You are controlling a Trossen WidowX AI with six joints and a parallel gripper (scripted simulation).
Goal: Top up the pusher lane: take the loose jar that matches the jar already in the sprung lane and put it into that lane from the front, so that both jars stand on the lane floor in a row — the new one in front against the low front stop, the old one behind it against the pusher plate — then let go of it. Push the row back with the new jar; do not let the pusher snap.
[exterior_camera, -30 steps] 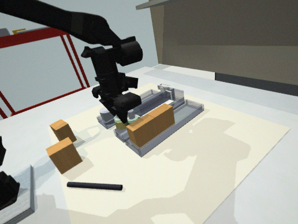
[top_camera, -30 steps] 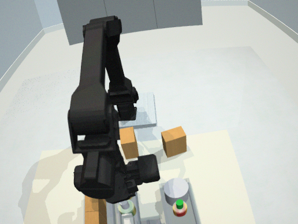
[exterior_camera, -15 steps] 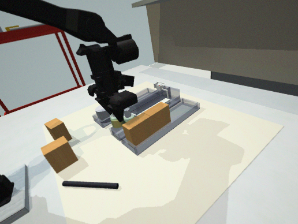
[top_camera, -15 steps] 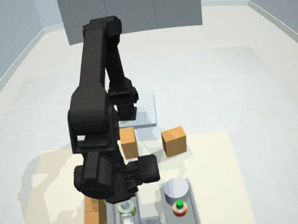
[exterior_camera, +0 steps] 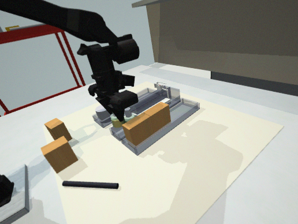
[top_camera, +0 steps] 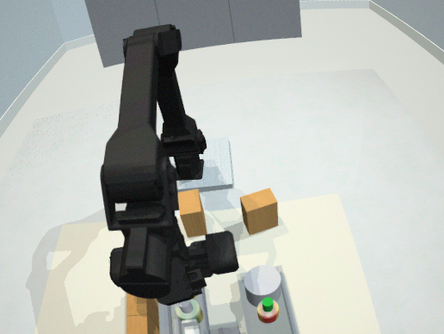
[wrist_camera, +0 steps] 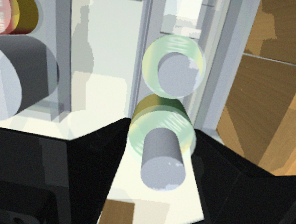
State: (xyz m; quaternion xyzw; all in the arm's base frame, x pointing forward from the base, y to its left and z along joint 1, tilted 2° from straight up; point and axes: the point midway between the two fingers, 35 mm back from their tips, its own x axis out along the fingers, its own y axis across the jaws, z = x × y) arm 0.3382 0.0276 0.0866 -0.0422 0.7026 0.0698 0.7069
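My gripper [wrist_camera: 160, 130] [top_camera: 189, 297] [exterior_camera: 119, 115] is shut on a pale green glass jar [wrist_camera: 161, 150] [exterior_camera: 116, 123] with a grey lid. It holds the jar upright at the front end of the middle lane [exterior_camera: 150, 96]. A matching green jar [wrist_camera: 174, 70] [exterior_camera: 129, 116] stands in that lane just behind the held one, and the two are close together. One of these jars [top_camera: 188, 311] shows under the gripper in the top view. I cannot tell whether the held jar rests on the lane floor. The front stop is hidden.
Two orange boxes [exterior_camera: 147, 122] [wrist_camera: 265, 100] fill the lane beside it. The other side lane holds a grey cylinder [top_camera: 262, 281] [wrist_camera: 20, 75] and a red-yellow jar with a green lid [top_camera: 268, 307]. Two loose orange boxes [exterior_camera: 58, 129] [exterior_camera: 59, 153] and a black rod [exterior_camera: 90, 185] lie on the mat.
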